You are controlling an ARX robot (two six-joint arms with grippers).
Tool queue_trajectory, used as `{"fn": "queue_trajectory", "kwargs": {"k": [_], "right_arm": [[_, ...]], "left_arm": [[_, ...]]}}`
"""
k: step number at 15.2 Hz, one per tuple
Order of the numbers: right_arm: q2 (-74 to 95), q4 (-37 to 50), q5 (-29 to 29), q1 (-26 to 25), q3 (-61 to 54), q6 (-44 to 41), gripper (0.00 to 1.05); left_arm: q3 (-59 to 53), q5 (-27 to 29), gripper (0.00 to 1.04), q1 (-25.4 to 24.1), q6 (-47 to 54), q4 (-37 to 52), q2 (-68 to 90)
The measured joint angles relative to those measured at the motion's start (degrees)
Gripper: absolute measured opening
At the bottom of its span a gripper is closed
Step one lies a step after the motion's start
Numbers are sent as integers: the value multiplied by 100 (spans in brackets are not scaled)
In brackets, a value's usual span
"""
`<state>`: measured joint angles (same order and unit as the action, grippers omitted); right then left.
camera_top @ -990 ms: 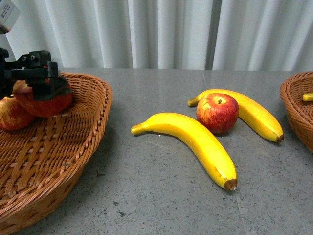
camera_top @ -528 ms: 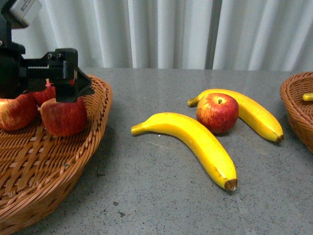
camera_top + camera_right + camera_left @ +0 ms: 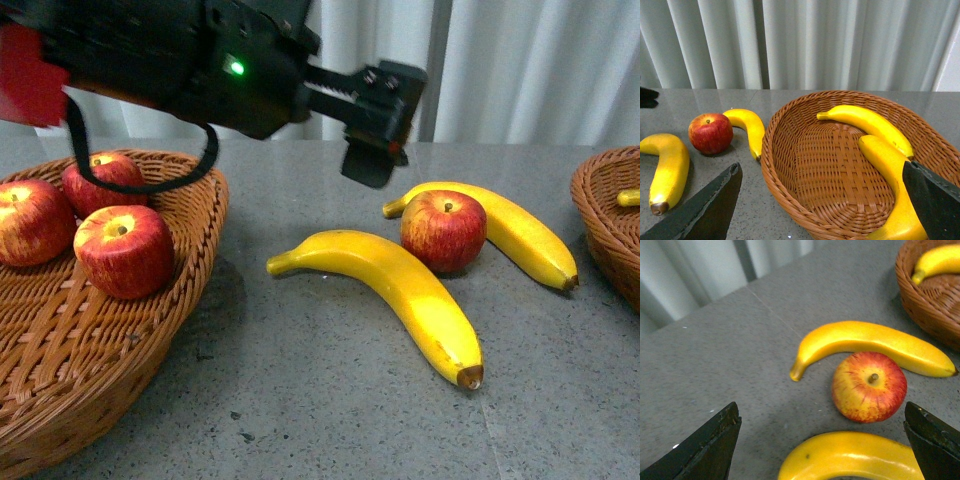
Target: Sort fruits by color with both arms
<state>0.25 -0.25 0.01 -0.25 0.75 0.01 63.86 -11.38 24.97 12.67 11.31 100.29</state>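
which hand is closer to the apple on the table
Left. The left hand is open and moving toward the apple; the right hand is off by the banana basket.

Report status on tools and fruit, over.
Left tool open, empty, moving toward the loose apple. Right tool open, empty, at the banana basket. Front banana and rear banana flank the apple, crowding a grasp.

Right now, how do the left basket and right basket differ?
Left basket holds three red apples; right basket holds two bananas. In the front view the left basket shows mostly whole, the right basket only as an edge sliver. Both are brown wicker on the grey table.
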Motion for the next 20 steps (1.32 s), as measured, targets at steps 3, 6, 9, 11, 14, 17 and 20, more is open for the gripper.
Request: {"fn": "queue_trajectory", "kwargs": {"k": [3,6,9,11,14,17,20], "right_arm": [[0,-2,-2,0,0,0,98],[0,-2,-2,0,0,0,98],[0,0,-2,0,0,0,98],[0,0,0,0,0,0,98],[0,0,-2,0,0,0,98],[0,0,-2,0,0,0,98],[0,0,-2,0,0,0,98]], "left_arm": [[518,-138,98,203,343,-98,800],[756,-330,98,264,459,-52,1134],[999,-435,98,369,498,-9,1366],[1246,-501,98,457,498,-87,1821],[1515,-570,98,463,501,-212,2087],[1580,-581,98,485,501,-234,2151],[1585,-581,91,503,501,-234,2164]]}}
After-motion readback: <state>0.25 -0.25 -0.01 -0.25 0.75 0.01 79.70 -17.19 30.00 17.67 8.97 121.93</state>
